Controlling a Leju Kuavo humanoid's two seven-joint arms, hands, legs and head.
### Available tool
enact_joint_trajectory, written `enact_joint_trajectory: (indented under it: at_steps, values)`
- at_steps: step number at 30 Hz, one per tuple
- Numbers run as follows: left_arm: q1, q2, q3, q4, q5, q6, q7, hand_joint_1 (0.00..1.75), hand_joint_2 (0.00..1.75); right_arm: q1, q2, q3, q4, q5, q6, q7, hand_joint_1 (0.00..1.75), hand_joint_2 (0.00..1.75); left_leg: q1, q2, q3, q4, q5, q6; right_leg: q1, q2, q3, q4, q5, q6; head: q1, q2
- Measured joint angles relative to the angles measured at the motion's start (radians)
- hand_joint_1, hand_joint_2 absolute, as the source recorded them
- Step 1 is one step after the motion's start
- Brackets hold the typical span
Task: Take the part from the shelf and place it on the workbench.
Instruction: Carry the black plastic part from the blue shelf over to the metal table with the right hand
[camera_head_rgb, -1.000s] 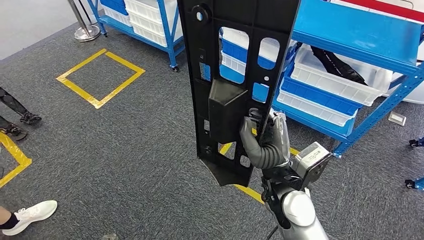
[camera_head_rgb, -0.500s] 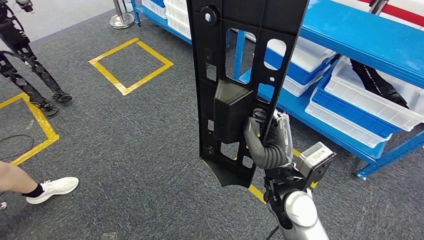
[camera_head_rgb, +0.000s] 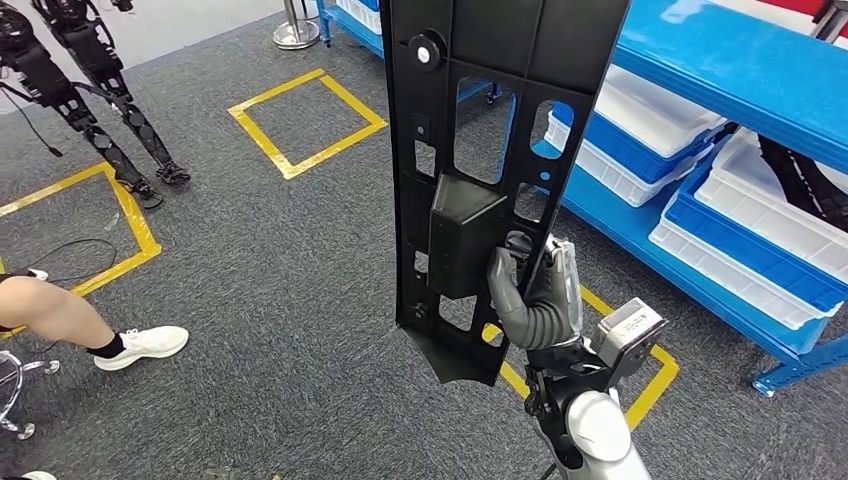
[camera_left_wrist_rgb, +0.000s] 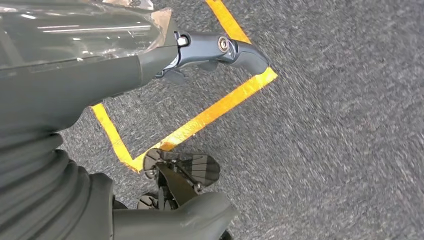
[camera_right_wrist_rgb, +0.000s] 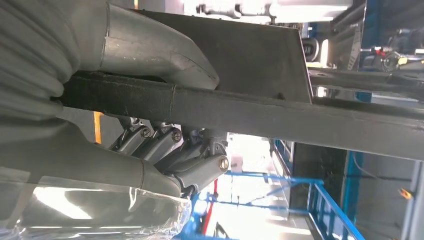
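Note:
A long black plastic part (camera_head_rgb: 480, 150) with cut-out windows and a boxy bulge stands upright in the middle of the head view, held above the grey carpet. My right hand (camera_head_rgb: 535, 295) grips it near its lower end, fingers wrapped around its right edge. In the right wrist view the thumb (camera_right_wrist_rgb: 150, 50) presses on one face of the part's edge (camera_right_wrist_rgb: 250, 112) and the dark fingers (camera_right_wrist_rgb: 190, 155) curl behind it. My left hand (camera_left_wrist_rgb: 75, 85) hangs over the carpet, holding nothing, with its fingers (camera_left_wrist_rgb: 220, 47) stretched out and its thumb (camera_left_wrist_rgb: 175, 220) apart.
A blue shelf (camera_head_rgb: 720, 60) with white bins (camera_head_rgb: 760, 220) runs along the right; one bin holds another black part (camera_head_rgb: 800, 180). Yellow tape squares (camera_head_rgb: 305, 120) mark the carpet. Another robot's legs (camera_head_rgb: 90, 90) stand at the upper left, and a person's leg in a white shoe (camera_head_rgb: 140, 343) is at the left.
The whole picture has shifted: the camera has turned left, so the shelf has slid to the right and more of a second robot has come into view. My right hand still grips the part the same way.

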Motion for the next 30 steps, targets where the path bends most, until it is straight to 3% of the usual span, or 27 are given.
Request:
enact_joint_trajectory:
  at_steps: [2,4,8,10,12,14,15,17,18,20,23,25,27,29,30]
  values:
    - [-0.002,0.001,0.0,0.0,-0.003,0.0,0.0,0.0,1.75,0.0,0.0,0.0,0.0,-0.002,0.002,0.0,1.75,1.75,-0.004,0.031,0.061,-0.113,0.043,0.006,0.004,-0.013,0.004,0.0,-0.005,0.005,0.0,0.0]
    - [-0.007,0.001,-0.001,0.0,-0.005,0.0,0.0,0.0,1.75,-0.001,0.0,0.002,0.0,-0.003,0.005,0.0,1.75,1.75,-0.014,0.05,0.085,-0.159,0.046,0.016,0.01,-0.025,0.007,0.0,-0.009,0.013,0.002,0.0]
    - [-0.007,0.003,-0.001,0.0,0.001,0.001,-0.001,0.0,1.75,-0.001,0.001,0.009,0.001,-0.006,0.021,0.002,1.75,1.75,-0.024,0.016,0.098,-0.183,0.049,0.039,0.014,-0.052,0.016,-0.006,-0.02,0.034,0.005,0.0]
    - [-0.007,0.004,-0.001,-0.001,0.002,0.001,-0.002,0.0,1.75,-0.003,0.0,0.011,0.002,-0.008,0.026,0.003,1.75,1.75,-0.021,-0.006,0.114,-0.202,0.058,0.051,0.014,-0.019,-0.007,0.055,-0.054,0.033,0.006,0.0]
    - [-0.008,0.005,-0.001,-0.001,0.001,0.0,-0.004,0.0,1.75,-0.001,-0.003,0.012,0.005,-0.01,0.031,0.003,1.75,1.75,-0.02,-0.029,0.117,-0.207,0.061,0.058,0.01,0.033,-0.076,0.191,-0.105,0.022,0.007,0.0]
    - [-0.008,0.005,-0.001,-0.001,0.001,-0.002,-0.004,0.0,1.75,0.004,-0.007,0.013,0.009,-0.01,0.034,0.003,1.75,1.75,-0.02,-0.058,0.116,-0.206,0.061,0.061,0.01,0.054,-0.13,0.273,-0.117,0.026,0.009,0.0]
    - [-0.008,0.005,-0.001,-0.001,0.001,-0.003,-0.004,0.0,1.75,0.005,-0.009,0.013,0.011,-0.01,0.034,0.003,1.75,1.75,-0.02,-0.072,0.116,-0.205,0.061,0.06,0.009,0.059,-0.129,0.255,-0.097,0.034,0.009,0.0]
    - [-0.007,0.005,-0.001,-0.001,0.0,-0.003,-0.004,0.0,1.75,0.004,-0.01,0.014,0.012,-0.01,0.034,0.003,1.75,1.75,-0.02,-0.099,0.116,-0.2,0.059,0.058,0.003,0.085,-0.08,0.127,-0.032,0.051,0.01,0.0]
    - [-0.008,0.005,-0.001,-0.001,0.0,-0.003,-0.004,0.0,1.75,0.004,-0.01,0.014,0.012,-0.01,0.034,0.003,1.75,1.75,-0.021,-0.111,0.113,-0.194,0.057,0.054,0.0,0.102,-0.055,0.063,-0.004,0.053,0.011,0.0]
    - [-0.008,0.005,-0.001,-0.001,-0.001,-0.006,-0.004,0.0,1.75,0.004,-0.01,0.015,0.013,-0.01,0.035,0.003,1.75,1.75,-0.024,-0.13,0.105,-0.185,0.052,0.045,-0.002,0.122,-0.03,0.003,0.021,0.045,0.01,0.0]
    - [-0.004,0.007,-0.003,-0.001,-0.008,-0.016,-0.003,0.0,1.75,-0.001,-0.009,0.017,0.014,-0.011,0.037,0.003,1.75,1.75,-0.019,-0.147,0.097,-0.182,0.051,0.032,-0.003,0.102,-0.027,-0.001,0.026,0.027,0.009,0.0]
    - [-0.003,0.009,-0.009,-0.001,-0.016,-0.027,-0.002,0.0,1.75,-0.01,-0.007,0.02,0.014,-0.011,0.04,0.004,1.75,1.75,-0.018,-0.11,0.082,-0.151,0.03,0.023,-0.008,0.083,-0.023,-0.005,0.03,0.014,0.005,0.0]
    - [-0.006,0.01,-0.019,-0.001,-0.023,-0.042,0.0,0.0,1.75,-0.016,-0.006,0.022,0.014,-0.011,0.045,0.005,1.75,1.75,-0.014,-0.046,0.035,-0.053,-0.028,0.013,-0.006,0.062,-0.021,-0.008,0.029,0.003,-0.001,0.0]
    - [-0.009,0.01,-0.028,-0.001,-0.028,-0.062,0.004,0.0,1.75,-0.017,-0.007,0.024,0.015,-0.011,0.049,0.006,1.75,1.75,-0.006,-0.019,-0.027,0.068,-0.08,0.003,-0.001,0.038,-0.02,-0.007,0.026,-0.002,-0.004,0.0]
    - [-0.009,0.01,-0.031,-0.001,-0.029,-0.075,0.004,0.0,1.75,-0.017,-0.007,0.025,0.017,-0.011,0.05,0.006,1.75,1.75,-0.003,-0.015,-0.041,0.095,-0.084,-0.001,0.001,0.027,-0.02,-0.007,0.025,-0.003,-0.004,0.0]
